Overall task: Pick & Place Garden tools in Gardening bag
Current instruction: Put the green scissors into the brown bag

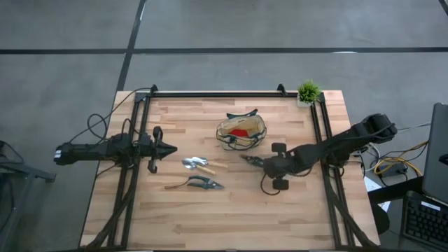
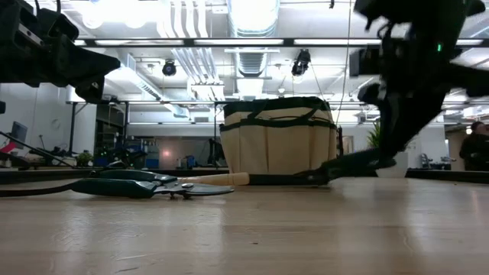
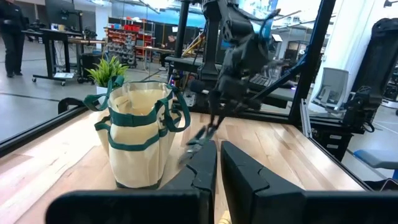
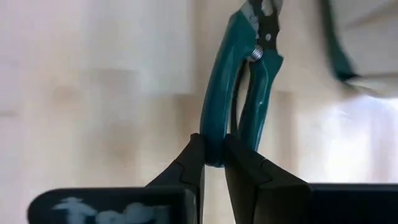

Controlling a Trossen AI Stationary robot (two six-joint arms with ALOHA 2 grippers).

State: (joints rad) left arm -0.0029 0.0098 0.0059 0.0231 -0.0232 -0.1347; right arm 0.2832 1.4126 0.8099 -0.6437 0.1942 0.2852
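Note:
The tan gardening bag (image 1: pixel 241 131) with green trim stands upright at the table's middle, and a red item (image 1: pixel 239 131) shows inside it. The silver trowel (image 1: pixel 199 165) and the pruning shears (image 1: pixel 196 184) lie flat on the table nearer the front. My right gripper (image 1: pixel 260 162) is shut on a small teal-handled hand tool (image 4: pixel 239 81) just in front of the bag. My left gripper (image 1: pixel 171 147) is shut and empty, left of the trowel. My right gripper pinches the free ends of the tool's teal handles (image 4: pixel 214 149) between its two fingers. The fingers come from the table's right, slanting down, in line with the tool. The tool's head (image 2: pixel 321 176) points left and down by the bag's base; I cannot tell whether it touches the table.
A small green potted plant (image 1: pixel 308 92) stands at the far right corner. A black frame rail (image 1: pixel 217 94) runs along the far edge and down both sides. Bare wood lies along the table's front (image 1: pixel 224 224).

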